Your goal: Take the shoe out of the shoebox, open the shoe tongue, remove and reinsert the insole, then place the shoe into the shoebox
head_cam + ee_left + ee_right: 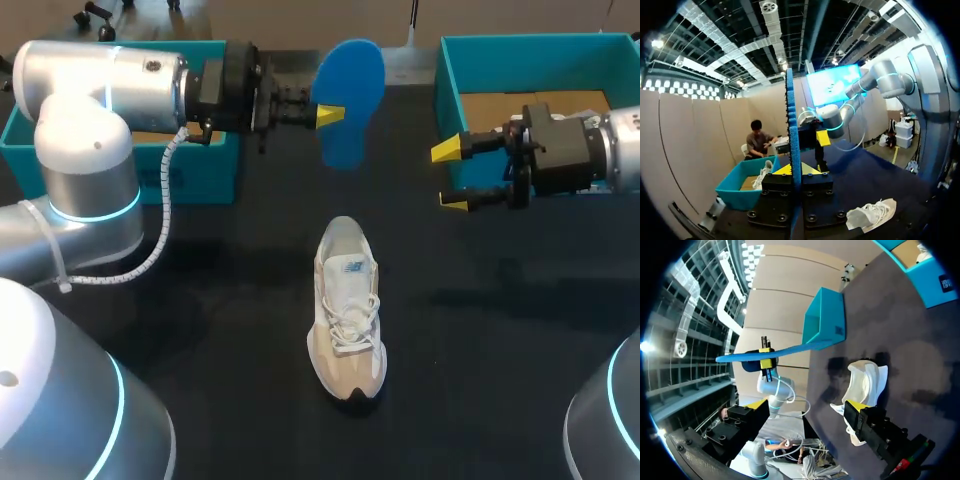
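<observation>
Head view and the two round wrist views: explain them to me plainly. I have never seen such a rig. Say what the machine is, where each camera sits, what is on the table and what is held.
This is a robot with two arms at a black table. The head view looks down from above and behind it; each round view comes from a camera on one arm's wrist. The left tool is shut on a blue insole; its wrist view shows the insole edge-on between the yellow tips. The right tool is open and empty. A white shoe lies between the arms, with a teal box by the left arm and a second teal box by the right.
</observation>
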`<state>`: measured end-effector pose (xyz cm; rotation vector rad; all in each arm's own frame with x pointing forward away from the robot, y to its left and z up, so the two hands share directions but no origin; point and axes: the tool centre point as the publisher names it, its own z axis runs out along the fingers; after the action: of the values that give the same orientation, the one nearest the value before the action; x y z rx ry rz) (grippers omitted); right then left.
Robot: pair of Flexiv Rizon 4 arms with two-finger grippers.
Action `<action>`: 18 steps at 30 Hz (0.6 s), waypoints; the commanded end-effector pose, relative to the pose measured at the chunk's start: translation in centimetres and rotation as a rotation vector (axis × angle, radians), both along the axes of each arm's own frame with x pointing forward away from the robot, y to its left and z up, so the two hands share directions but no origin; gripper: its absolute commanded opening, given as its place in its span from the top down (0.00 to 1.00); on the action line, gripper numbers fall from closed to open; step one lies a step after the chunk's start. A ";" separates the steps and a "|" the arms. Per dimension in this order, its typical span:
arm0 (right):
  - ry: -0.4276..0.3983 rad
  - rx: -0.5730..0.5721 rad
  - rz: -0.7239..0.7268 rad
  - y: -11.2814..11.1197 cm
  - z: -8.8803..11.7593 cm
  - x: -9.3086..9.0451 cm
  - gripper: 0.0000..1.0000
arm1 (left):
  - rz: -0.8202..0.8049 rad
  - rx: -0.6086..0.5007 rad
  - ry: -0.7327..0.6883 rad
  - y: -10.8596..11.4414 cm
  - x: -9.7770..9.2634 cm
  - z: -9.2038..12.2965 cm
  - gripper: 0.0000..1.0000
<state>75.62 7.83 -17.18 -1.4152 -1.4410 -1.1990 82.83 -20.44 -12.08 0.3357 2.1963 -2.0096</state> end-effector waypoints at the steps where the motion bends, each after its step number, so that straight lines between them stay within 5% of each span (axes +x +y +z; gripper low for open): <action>1: -0.001 0.000 -0.002 0.1 -0.1 0.0 0.00 | 0.008 -0.006 -0.039 0.1 -0.5 0.0 1.00; 5: -0.001 0.000 -0.002 0.1 -0.1 0.0 0.00 | -0.004 -0.010 -0.074 0.1 -0.6 -0.1 1.00; 12: -0.001 0.000 -0.002 0.1 -0.1 0.0 0.00 | -0.137 0.075 -0.536 -0.1 -1.0 -1.4 1.00; 18: -0.001 0.000 -0.002 0.1 -0.1 0.0 0.00 | -0.054 0.020 -0.954 -0.5 -0.1 -2.1 1.00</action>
<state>75.58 7.77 -17.19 -1.4139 -1.4402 -1.2014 82.25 -20.50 -13.83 0.8078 1.9788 -1.7108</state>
